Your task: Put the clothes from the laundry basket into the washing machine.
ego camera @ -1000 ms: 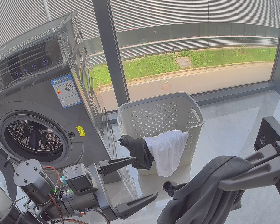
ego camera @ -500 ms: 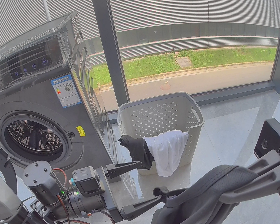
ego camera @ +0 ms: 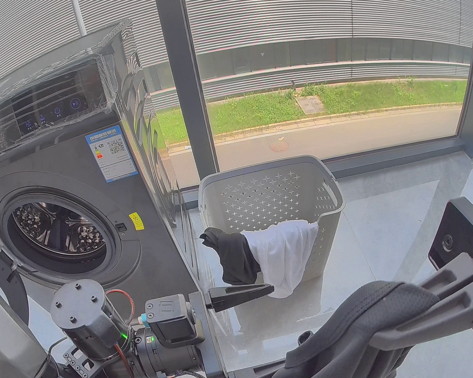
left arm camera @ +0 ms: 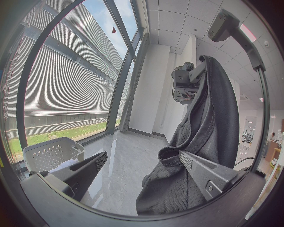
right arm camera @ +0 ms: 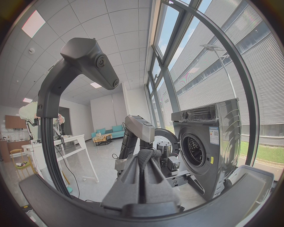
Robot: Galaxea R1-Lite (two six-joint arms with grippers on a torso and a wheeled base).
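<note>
Right gripper (ego camera: pixel 386 322) clenched on a dark garment (ego camera: pixel 333 362); left gripper (ego camera: pixel 273 330) spread wide beside it.

The garment hangs loose below the right gripper, against the left gripper's lower finger. Beyond the left gripper stands the washing machine (ego camera: pixel 64 169), door open. Farther off, the laundry basket (ego camera: pixel 261 194) has white and black clothes over its rim. The dangling cloth could snag on the door opening or slip free. The machine's stickers are too small to read.

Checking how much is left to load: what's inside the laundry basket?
A white cloth and a black garment hang over the laundry basket's front rim. Its floor is hidden behind them and the front wall.
</note>
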